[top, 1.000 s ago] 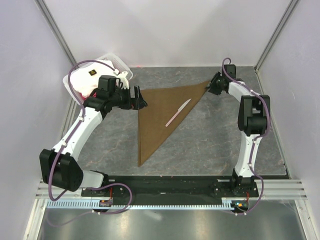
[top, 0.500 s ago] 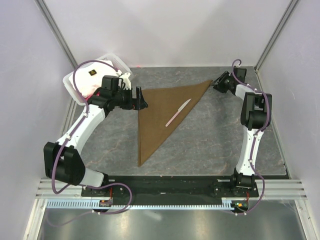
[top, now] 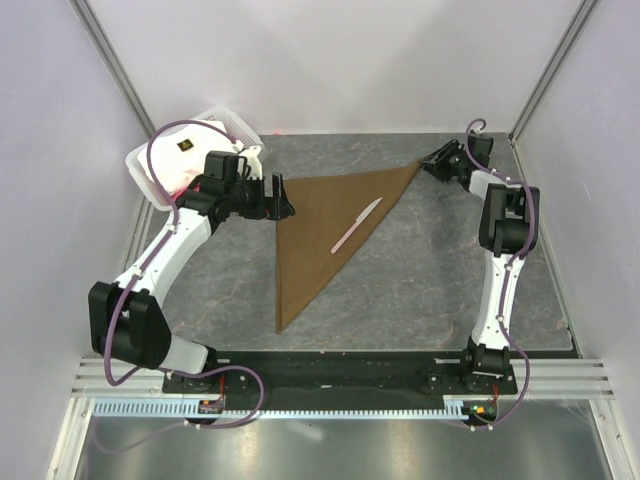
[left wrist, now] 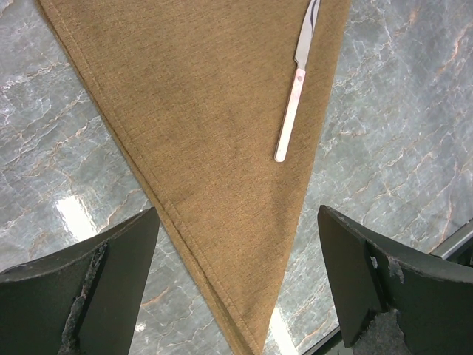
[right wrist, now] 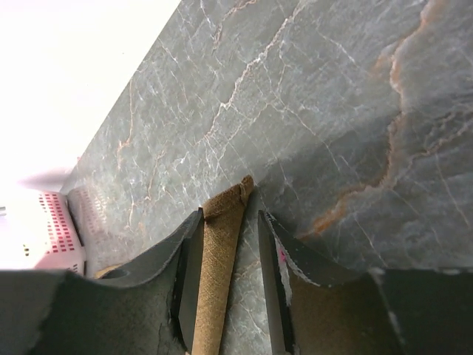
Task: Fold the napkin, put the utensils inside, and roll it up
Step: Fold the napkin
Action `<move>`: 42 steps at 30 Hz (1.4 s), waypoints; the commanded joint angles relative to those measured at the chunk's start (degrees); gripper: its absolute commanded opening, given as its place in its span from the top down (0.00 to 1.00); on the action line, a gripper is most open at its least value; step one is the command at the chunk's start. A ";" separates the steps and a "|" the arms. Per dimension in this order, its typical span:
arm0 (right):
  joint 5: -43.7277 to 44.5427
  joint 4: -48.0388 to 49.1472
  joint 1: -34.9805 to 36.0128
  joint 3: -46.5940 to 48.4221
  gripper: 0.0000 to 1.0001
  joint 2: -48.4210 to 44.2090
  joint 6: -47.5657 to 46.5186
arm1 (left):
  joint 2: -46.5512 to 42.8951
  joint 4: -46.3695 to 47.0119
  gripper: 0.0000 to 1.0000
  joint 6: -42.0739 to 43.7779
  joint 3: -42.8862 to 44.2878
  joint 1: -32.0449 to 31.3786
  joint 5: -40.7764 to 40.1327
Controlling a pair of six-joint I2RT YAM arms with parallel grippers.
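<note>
The brown napkin point(top: 318, 225) lies flat on the table, folded into a triangle. The utensil point(top: 357, 224), a silvery knife with a pale pink handle, rests on it near the long right edge. My left gripper point(top: 283, 197) hovers open well above the napkin's back-left corner. The left wrist view shows the napkin point(left wrist: 214, 148) and the knife point(left wrist: 290, 111) below the wide-spread fingers of that gripper point(left wrist: 238, 222). My right gripper point(top: 428, 163) sits at the napkin's back-right tip. In the right wrist view its jaws point(right wrist: 230, 216) stand part open around the curled corner point(right wrist: 220, 251), which touches the left finger only.
A white basket point(top: 238, 127) with white and pink cloths stands at the back left, behind the left arm. It also shows as a pink grid point(right wrist: 60, 229) in the right wrist view. Walls enclose the table on three sides. The arms' black base rail point(top: 340, 370) runs along the near edge.
The right wrist has swung back and to the right, with its gripper still at the napkin's back-right tip. The left arm shifted slightly. Napkin and knife have not moved.
</note>
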 commanded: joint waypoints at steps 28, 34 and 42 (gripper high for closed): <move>3.31 -2.57 1.36 7.24 0.99 4.84 -1.88 | 0.58 0.90 0.05 2.83 0.68 -0.22 -1.24; 0.15 7.09 1.62 1.18 1.00 -0.52 -0.82 | 0.75 0.81 0.05 2.92 0.77 -0.22 -1.50; -2.67 9.94 4.95 -0.60 1.00 -7.37 -1.96 | 0.67 0.64 0.05 2.48 0.85 -0.22 -1.59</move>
